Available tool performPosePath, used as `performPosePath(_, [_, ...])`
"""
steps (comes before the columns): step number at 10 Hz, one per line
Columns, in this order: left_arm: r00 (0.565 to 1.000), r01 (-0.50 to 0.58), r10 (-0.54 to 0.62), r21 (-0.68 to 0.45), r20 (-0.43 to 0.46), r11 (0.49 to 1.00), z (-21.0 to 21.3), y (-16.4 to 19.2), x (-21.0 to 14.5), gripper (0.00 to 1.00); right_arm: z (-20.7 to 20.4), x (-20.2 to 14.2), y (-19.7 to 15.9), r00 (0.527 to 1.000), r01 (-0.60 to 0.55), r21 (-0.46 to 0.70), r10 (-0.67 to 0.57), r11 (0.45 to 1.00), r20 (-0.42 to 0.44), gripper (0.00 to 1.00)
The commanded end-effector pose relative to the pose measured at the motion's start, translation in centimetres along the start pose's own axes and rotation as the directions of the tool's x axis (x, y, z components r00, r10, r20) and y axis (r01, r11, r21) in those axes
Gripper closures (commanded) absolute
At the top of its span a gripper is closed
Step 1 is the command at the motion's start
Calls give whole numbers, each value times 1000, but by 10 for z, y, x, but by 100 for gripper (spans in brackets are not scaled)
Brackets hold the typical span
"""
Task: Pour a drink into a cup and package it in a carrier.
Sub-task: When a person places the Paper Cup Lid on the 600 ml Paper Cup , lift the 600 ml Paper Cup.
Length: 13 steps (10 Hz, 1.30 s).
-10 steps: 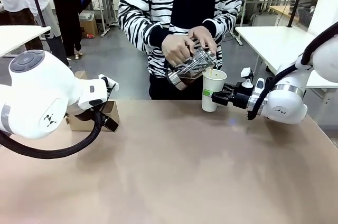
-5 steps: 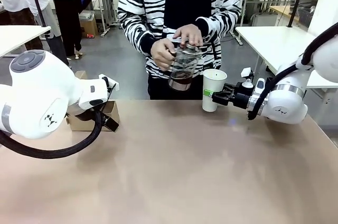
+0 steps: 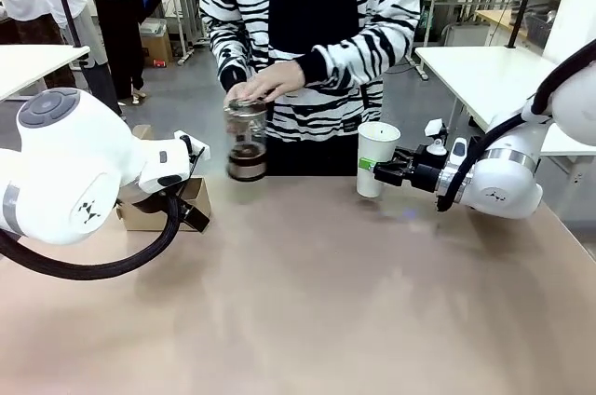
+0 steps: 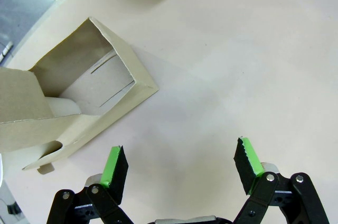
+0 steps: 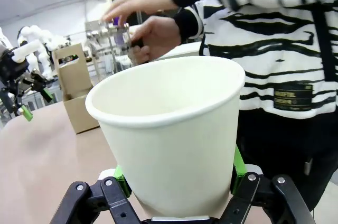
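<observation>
**Front view:** The tall white paper cup [image 3: 377, 157] has an open top and no lid. It stands near the far edge of the table [image 3: 326, 302], at about 1 o'clock from the table's middle. The right gripper [image 3: 387, 170] pinches it about halfway up its side. Well apart at the cup's 9 o'clock, the person's hands [image 3: 265, 86] hold the rounded clear glass carafe [image 3: 247, 139] upright, with dark brown drink [image 3: 247, 155] low inside it. The small brown cardboard carrier [image 3: 142, 219] sits at the table's 10 o'clock, partly behind the left arm.

**Left wrist view:** The left gripper [image 4: 182, 155] hangs with its jaws spread and empty. The carrier lies apart from it, at its 10 o'clock.

**Right wrist view:** Green pads [image 5: 121, 175] press both sides of the cup. How full the cup is cannot be seen.

Pouring looks finished. The next move, I judge, is to carry the cup level toward 9 o'clock and lower it into a carrier hole, perhaps after lidding it.
</observation>
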<state>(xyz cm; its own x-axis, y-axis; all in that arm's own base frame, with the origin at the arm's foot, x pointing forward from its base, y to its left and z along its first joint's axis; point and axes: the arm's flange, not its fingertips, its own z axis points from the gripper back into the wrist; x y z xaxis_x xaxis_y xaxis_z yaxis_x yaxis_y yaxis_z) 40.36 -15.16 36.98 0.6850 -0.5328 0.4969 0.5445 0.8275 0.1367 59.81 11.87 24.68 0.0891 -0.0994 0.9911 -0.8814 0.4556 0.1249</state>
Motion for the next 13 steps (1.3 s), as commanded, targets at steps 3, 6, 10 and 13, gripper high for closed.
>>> performPosePath(3, [1000,0,0,-2,2,1000,1,0,0,0,-2,2,0,1000,-1,-9,1,1000,9,19])
performPosePath(6, [1000,0,0,-2,2,1000,1,0,0,0,-2,2,0,1000,-1,-9,1,1000,9,19])
performPosePath(10, [1000,0,0,-2,2,1000,1,0,0,0,-2,2,0,1000,-1,-9,1,1000,9,19])
performPosePath(13, [1000,0,0,-2,2,1000,1,0,0,0,-2,2,0,1000,-1,-9,1,1000,9,19])
